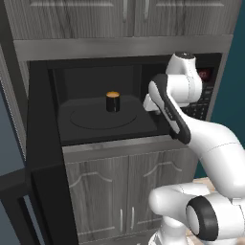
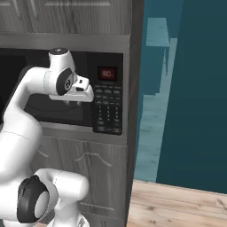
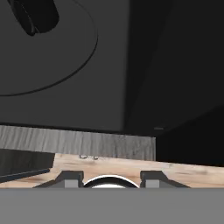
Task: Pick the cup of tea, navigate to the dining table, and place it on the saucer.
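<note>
Cup of tea [image 1: 113, 101] on microwave turntable [image 1: 103, 117], cropped in hand view; end effector [image 3: 109, 179] fingers apart, empty.

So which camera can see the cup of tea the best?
The left base view: the cup of tea stands whole on the round turntable inside the open microwave, its orange-brown tea showing. The hand view catches just a dark piece at its top corner.

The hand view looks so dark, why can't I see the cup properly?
In the hand view, the small black cylindrical mug sits against the unlit black microwave floor, so they blend together. In the left base view, the mug stands out because its orange-brown tea catches light.
</note>
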